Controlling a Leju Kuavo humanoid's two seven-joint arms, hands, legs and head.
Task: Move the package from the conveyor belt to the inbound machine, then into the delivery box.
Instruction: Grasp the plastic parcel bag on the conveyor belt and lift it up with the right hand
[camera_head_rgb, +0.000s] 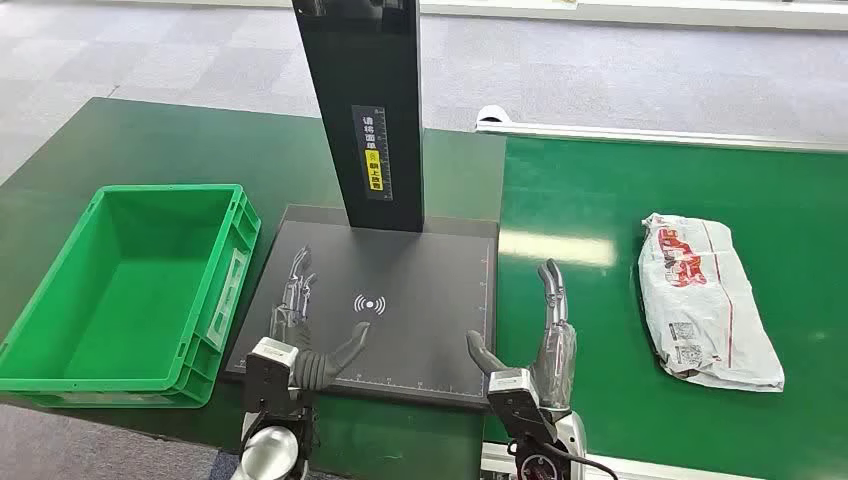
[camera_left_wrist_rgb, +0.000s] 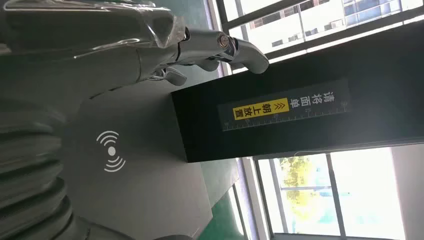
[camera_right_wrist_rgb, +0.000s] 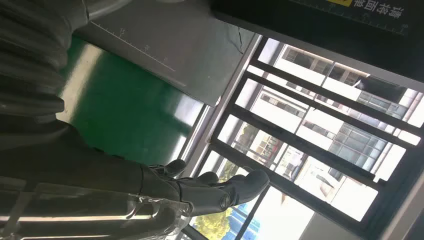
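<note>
The package (camera_head_rgb: 708, 301) lies on the conveyor belt (camera_head_rgb: 600, 330), right of the inbound machine (camera_head_rgb: 385, 300). Left hand (camera_head_rgb: 300, 335) and right hand (camera_head_rgb: 540, 345) hover released, fingers spread, grasping nothing.

The head view looks down from high on the scanner plate (camera_head_rgb: 400, 300) at 12 o'clock, which both close wrist views share.

There is one white package (camera_head_rgb: 708, 302) on one green belt (camera_head_rgb: 620, 300). There is one green box (camera_head_rgb: 130, 290) and one black machine (camera_head_rgb: 385, 300) with one tall post (camera_head_rgb: 365, 100). The robot has two hands, a left hand (camera_head_rgb: 300, 340) and a right hand (camera_head_rgb: 540, 350).
</note>
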